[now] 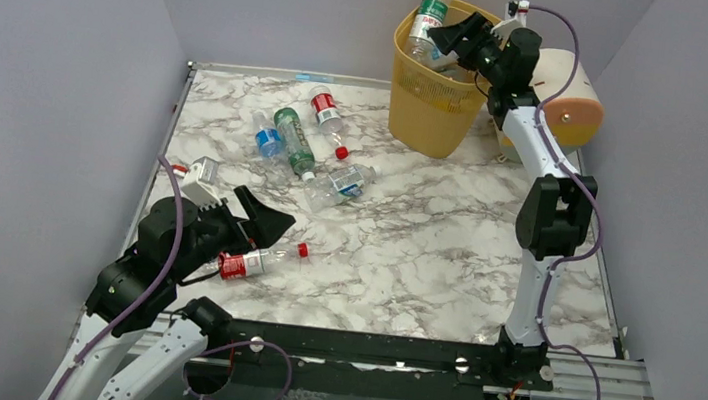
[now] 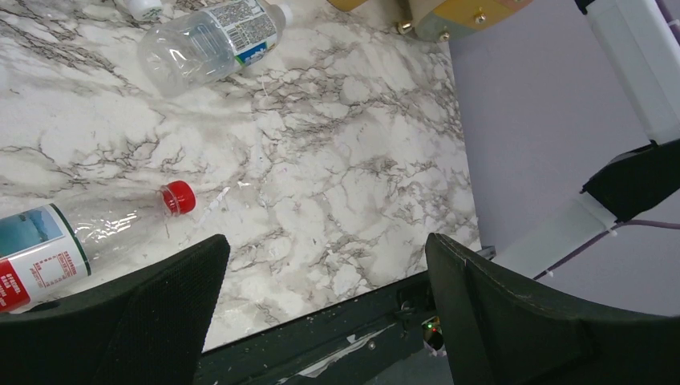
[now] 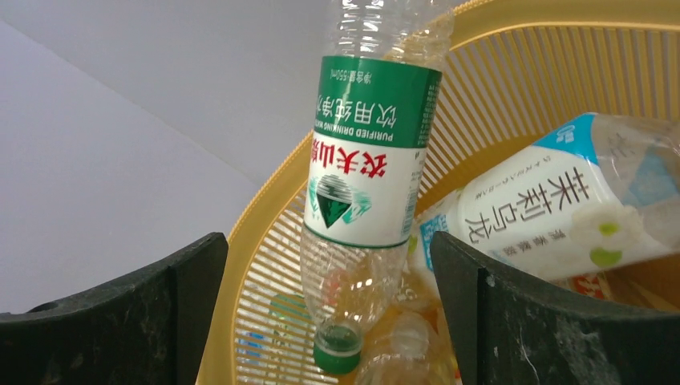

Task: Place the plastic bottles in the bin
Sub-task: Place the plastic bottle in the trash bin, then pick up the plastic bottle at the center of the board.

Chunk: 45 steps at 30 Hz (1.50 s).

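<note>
The yellow bin [image 1: 432, 98] stands at the back right of the marble table. A clear bottle with a green label [image 1: 428, 19] sticks out of it, cap down. My right gripper [image 1: 440, 47] hovers at the rim, open. In the right wrist view that bottle [image 3: 365, 160] leans in the bin beyond the spread fingers [image 3: 329, 241], above other bottles such as a white-labelled one [image 3: 561, 208]. Several bottles lie on the table: red-labelled [image 1: 325, 111], green [image 1: 293, 140], blue [image 1: 267, 140], clear [image 1: 342, 181]. My left gripper [image 1: 261, 230] is open beside a red-labelled, red-capped bottle [image 1: 247, 263] [image 2: 48, 253].
A cream-and-peach cylinder [image 1: 570, 102] lies just right of the bin. Grey walls close in the table at left, back and right. A black rail [image 1: 363, 347] runs along the near edge. Another clear bottle [image 2: 212, 40] lies farther out in the left wrist view.
</note>
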### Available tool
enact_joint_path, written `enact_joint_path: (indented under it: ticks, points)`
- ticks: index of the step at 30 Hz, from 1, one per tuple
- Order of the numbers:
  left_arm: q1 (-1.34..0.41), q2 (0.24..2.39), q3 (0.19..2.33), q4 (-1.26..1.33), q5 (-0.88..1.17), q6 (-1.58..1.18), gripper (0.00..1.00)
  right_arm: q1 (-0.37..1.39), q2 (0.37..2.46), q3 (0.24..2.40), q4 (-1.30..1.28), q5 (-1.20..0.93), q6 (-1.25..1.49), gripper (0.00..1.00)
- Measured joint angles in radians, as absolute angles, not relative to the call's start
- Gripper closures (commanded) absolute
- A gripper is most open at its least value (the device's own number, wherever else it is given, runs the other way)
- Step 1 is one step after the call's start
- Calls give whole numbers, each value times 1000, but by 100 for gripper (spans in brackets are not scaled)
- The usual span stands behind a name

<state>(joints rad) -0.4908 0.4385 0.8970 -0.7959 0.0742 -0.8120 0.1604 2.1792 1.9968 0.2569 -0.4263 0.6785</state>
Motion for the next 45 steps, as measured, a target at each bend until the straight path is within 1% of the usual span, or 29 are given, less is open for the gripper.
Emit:
enact_joint_path:
  ticks: [5, 11, 17, 22, 24, 30, 34, 39, 43, 45]
  points:
    - [-491, 439, 886, -796, 74, -812, 1, 160, 2040, 1888, 205, -391, 616, 0]
    - [-491, 439, 884, -795, 75, -812, 1, 160, 1773, 1689, 178, -352, 541, 0]
    - [-491, 439, 864, -792, 75, -812, 1, 160, 1518, 1483, 168, -380, 480, 0]
    - [-491, 447, 822, -781, 78, -811, 1, 161, 1385, 1302, 122, -434, 450, 0]
    - [-491, 466, 811, -776, 80, -805, 1, 163, 1362, 1223, 98, -452, 444, 0]
    - [-491, 562, 810, -757, 80, -752, 1, 189, 1346, 1086, 43, -488, 445, 0]
    - [-491, 707, 844, -766, 77, -671, 1, 247, 1346, 1029, 19, -504, 447, 0]
    - [-491, 861, 858, -764, 58, -599, 1, 323, 1346, 996, 10, -516, 451, 0]
    - [-491, 878, 820, -734, 54, -595, 1, 408, 1367, 1005, 3, -511, 421, 3]
    - [-491, 874, 807, -719, 54, -602, 1, 450, 1422, 1042, -4, -502, 397, 5]
